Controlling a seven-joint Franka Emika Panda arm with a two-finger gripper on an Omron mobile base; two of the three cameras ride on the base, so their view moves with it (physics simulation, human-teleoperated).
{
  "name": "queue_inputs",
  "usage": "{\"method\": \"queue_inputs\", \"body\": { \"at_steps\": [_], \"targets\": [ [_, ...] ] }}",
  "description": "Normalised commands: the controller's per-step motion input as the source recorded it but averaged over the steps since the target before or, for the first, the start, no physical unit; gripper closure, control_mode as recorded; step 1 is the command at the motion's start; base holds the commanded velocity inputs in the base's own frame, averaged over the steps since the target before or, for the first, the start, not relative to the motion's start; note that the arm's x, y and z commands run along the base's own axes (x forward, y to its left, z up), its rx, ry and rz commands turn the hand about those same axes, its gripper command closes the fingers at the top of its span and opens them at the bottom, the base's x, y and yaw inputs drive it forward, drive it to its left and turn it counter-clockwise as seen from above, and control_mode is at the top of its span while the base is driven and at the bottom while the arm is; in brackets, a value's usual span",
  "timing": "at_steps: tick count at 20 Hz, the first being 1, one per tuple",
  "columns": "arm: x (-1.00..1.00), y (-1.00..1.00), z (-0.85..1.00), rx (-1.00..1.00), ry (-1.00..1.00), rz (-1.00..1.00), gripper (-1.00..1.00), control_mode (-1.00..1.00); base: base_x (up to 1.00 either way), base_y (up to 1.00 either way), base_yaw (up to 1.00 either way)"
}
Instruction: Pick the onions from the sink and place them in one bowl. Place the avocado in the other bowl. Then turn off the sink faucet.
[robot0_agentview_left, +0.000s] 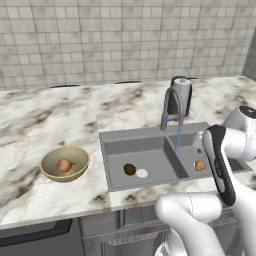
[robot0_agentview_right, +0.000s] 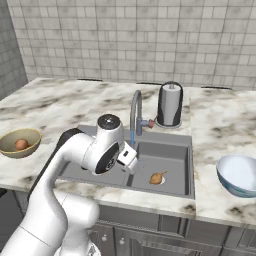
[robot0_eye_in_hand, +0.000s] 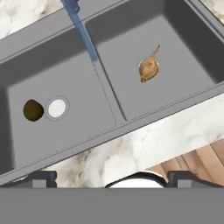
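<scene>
One onion (robot0_eye_in_hand: 148, 69) lies in the right basin of the sink (robot0_eye_in_hand: 109, 136), also seen as the onion (robot0_agentview_left: 199, 164) and the onion (robot0_agentview_right: 157, 178). A second onion (robot0_agentview_left: 63, 165) rests in the yellow bowl (robot0_agentview_left: 50, 172) on the counter to the left. The avocado (robot0_eye_in_hand: 33, 110) sits in the left basin beside the white drain (robot0_eye_in_hand: 57, 108). A pale blue bowl (robot0_agentview_right: 239, 174) stands right of the sink. Water runs from the faucet (robot0_agentview_left: 172, 107). My gripper (robot0_eye_in_hand: 113, 178) hovers open above the sink's front rim, holding nothing.
A dark holder with a white roll (robot0_agentview_right: 170, 104) stands behind the sink next to the faucet base. The blue water stream (robot0_eye_in_hand: 83, 33) falls near the divider between the basins. Marble counter (robot0_agentview_left: 45, 120) stretches left; a tiled wall closes the back.
</scene>
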Motion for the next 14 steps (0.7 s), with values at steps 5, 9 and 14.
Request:
{"method": "queue_inputs", "body": {
  "at_steps": [5,9,14],
  "targets": [
    [0.01,-0.6,-0.31,0.0,0.0,-0.08,-1.0,-1.0,0.0,0.0,0.0],
    [0.23,-0.41,-0.33,0.0,-0.02,-0.02,-1.0,-1.0,0.0,0.0,0.0],
    [0.42,-0.26,-0.29,0.0,-0.05,0.0,-1.0,-1.0,0.0,0.0,0.0]
  ]
}}
